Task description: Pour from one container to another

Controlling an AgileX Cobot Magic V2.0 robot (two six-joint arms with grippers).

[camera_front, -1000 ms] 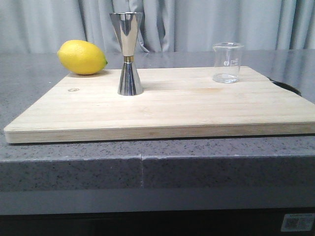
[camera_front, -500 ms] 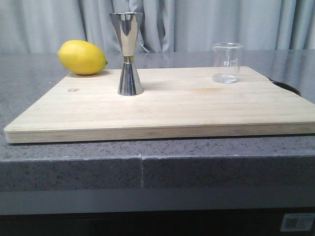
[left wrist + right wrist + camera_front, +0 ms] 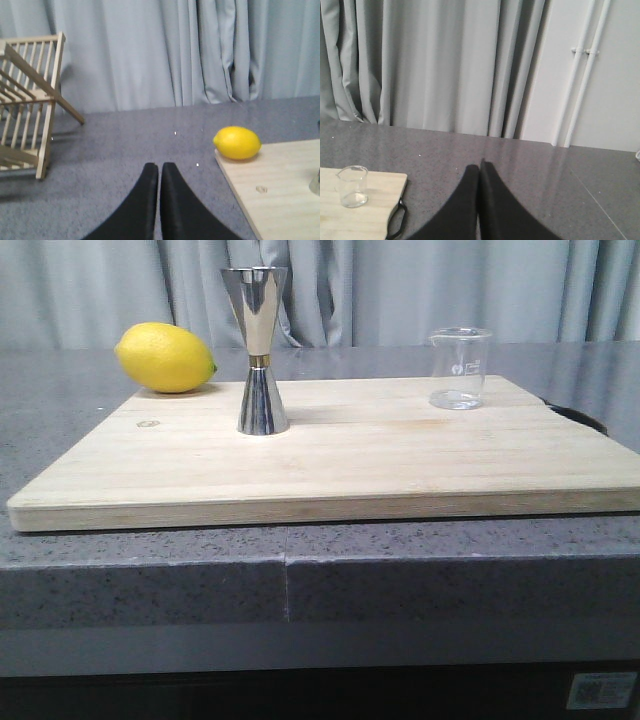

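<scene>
The small clear glass beaker (image 3: 460, 368) stands upright at the far right of the wooden board (image 3: 350, 455); the right wrist view also shows the beaker (image 3: 352, 186) on the board's corner. The steel hourglass jigger (image 3: 261, 350) with a gold waist band stands upright left of centre on the board. My left gripper (image 3: 159, 167) is shut and empty over the grey counter, left of the board. Off to the right of the board and clear of the beaker, my right gripper (image 3: 479, 167) is shut and empty. Neither gripper shows in the front view.
A yellow lemon (image 3: 165, 357) lies at the board's far left corner, behind the jigger. A wooden dish rack (image 3: 27, 102) stands on the counter further left. A black loop (image 3: 396, 220) hangs at the board's right end. Curtains close the back.
The whole front view has shifted a few pixels left; the objects on the board keep their places.
</scene>
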